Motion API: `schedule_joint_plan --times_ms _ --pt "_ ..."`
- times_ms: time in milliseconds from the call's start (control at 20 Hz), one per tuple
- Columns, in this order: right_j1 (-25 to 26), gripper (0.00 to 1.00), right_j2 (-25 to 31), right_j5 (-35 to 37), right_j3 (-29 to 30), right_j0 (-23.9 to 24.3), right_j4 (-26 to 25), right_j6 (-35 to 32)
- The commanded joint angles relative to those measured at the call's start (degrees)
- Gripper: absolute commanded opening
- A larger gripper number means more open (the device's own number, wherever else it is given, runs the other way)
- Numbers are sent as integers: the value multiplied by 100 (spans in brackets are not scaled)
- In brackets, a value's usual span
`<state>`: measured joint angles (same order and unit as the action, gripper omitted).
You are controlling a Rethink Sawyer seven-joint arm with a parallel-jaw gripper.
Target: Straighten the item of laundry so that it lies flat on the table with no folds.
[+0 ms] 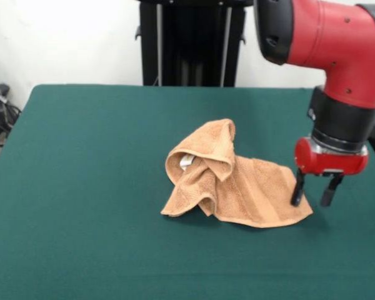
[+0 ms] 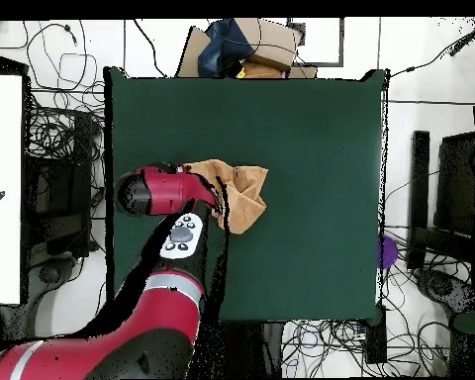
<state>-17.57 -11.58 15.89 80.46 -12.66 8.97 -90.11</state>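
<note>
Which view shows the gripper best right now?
The front view: the gripper shows whole, fingers apart, at the edge of the towel on the table. In the overhead view the arm's own body hides it; only part of the towel shows.

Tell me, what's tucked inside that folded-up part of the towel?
Inside the towel's raised fold a small white label peeks out. Deeper in, the cloth covers itself, so nothing more can be seen. The gripper stands open at the towel's flat corner.

Front and overhead, table (image 1: 81,187) shared
</note>
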Motion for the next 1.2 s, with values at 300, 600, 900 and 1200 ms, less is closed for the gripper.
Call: schedule_joint_plan --times_ms 300,600,900,1200 --pt "234 100 21 48 -33 -186 295 -1374" --pt "328 100 -274 87 -128 -349 198 -1329" --pt "397 100 -572 124 -162 -503 182 -1343" --pt "463 100 -959 98 -143 -699 174 -1395"
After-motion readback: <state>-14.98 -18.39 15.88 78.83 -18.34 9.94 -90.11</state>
